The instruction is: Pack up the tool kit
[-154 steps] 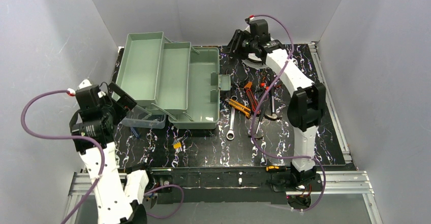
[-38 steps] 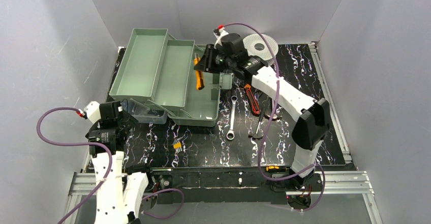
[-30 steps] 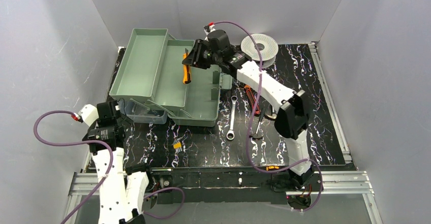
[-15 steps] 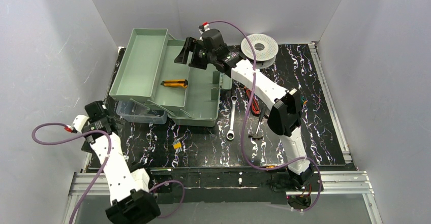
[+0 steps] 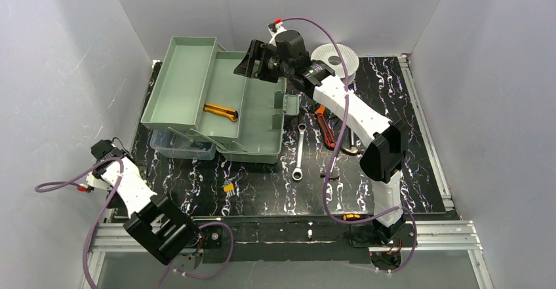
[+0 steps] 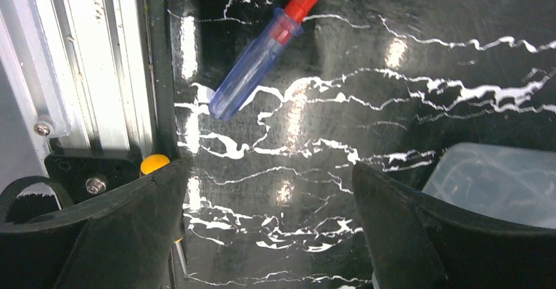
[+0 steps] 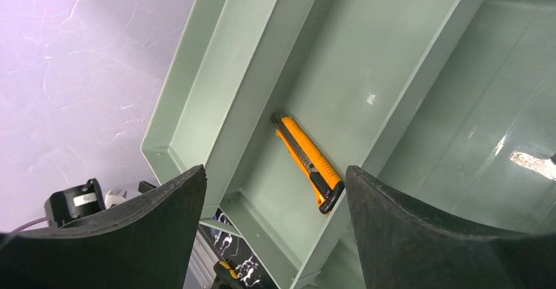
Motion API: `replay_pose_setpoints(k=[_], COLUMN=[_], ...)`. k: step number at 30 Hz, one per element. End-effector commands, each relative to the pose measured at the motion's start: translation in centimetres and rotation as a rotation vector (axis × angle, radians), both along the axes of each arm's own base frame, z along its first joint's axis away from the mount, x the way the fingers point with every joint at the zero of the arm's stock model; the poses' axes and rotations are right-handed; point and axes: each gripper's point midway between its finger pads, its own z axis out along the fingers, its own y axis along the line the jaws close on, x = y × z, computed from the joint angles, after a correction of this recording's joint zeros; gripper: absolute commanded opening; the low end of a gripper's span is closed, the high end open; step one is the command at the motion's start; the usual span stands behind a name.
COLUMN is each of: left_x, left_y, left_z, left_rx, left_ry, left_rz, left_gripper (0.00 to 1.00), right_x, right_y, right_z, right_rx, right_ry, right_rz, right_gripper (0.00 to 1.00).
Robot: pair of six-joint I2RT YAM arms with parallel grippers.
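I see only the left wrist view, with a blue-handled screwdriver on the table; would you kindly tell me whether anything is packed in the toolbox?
Observer: Yes, an orange utility knife lies in the middle tray of the green toolbox.
Operator: Thank you. Is the right gripper carrying anything?
Observer: No, the right gripper is open and empty above that tray.
Operator: What else is waiting outside?
Observer: A silver wrench lies on the table just right of the toolbox.

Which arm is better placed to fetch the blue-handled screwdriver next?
Left. The left gripper, open, faces the screwdriver lying just ahead on the mat; the right gripper is open above the toolbox tray.
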Motion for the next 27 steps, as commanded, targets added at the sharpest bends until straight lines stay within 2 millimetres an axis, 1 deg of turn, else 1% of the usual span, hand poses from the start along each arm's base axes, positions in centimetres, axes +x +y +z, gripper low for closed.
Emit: replay_pose_setpoints(k=[1,2,4,5,6,9,11,14,17,19,21,23,26,27], left_x=[0.2,0.7,1.8,2.2,2.4,1.7,1.5,1.0,1.0,1.1,1.0,1.1,0.8,0.8], left_y=[2.2,3.1,3.9,4.4,5.1,6.2,6.3,6.2,5.1,4.6,4.5,4.5,4.3,4.2], left_z=[-0.8,-1.1,-1.5,-1.3,-0.9,-1.2,-1.7,-3.0,-5.0,-6.2,-6.8,-7.3,-8.3,-8.5], left_rx=[0.023,0.044,0.013,0.011,0.039,0.086,0.088,0.054,-0.03,-0.063,-0.077,-0.083,-0.11,-0.123], left_ry=[0.056,0.056,0.007,-0.005,0.005,0.05,0.074,0.122,0.136,0.133,0.143,0.144,0.164,0.173], left_rz=[0.001,-0.016,-0.039,-0.059,-0.081,-0.103,-0.124,-0.162,-0.197,-0.205,-0.213,-0.222,-0.217,-0.214], left_gripper=[0.96,0.97,0.98,0.98,0.98,0.98,0.98,0.95,0.88,0.87,0.86,0.79,0.62,0.54], right_x=[-0.5,-0.6,-0.6,-0.7,-0.8,-0.7,-0.8,-0.8,-0.9,-0.9,-1.2,-1.4,-1.6,-1.6], right_y=[-0.7,-0.6,-0.6,-0.5,-0.5,-0.7,-0.8,-1.4,-2.4,-3.4,-4.3,-5.5,-7.1,-7.7], right_z=[3.9,4.1,4.6,4.8,5.1,5.7,6.2,7.0,7.5,8.0,8.7,9.4,9.7,10.1], right_rx=[0.068,0.077,0.1,0.112,0.122,0.153,0.183,0.216,0.26,0.288,0.309,0.321,0.336,0.351], right_ry=[-0.085,-0.085,-0.078,-0.074,-0.072,-0.062,-0.05,-0.04,-0.029,-0.03,-0.038,-0.049,-0.055,-0.074], right_rz=[0.013,0.017,0.023,0.03,0.036,0.041,0.052,0.056,0.05,0.036,0.029,0.016,-0.007,-0.013], right_gripper=[0.85,0.84,0.84,0.84,0.83,0.83,0.83,0.83,0.82,0.82,0.82,0.82,0.82,0.82])
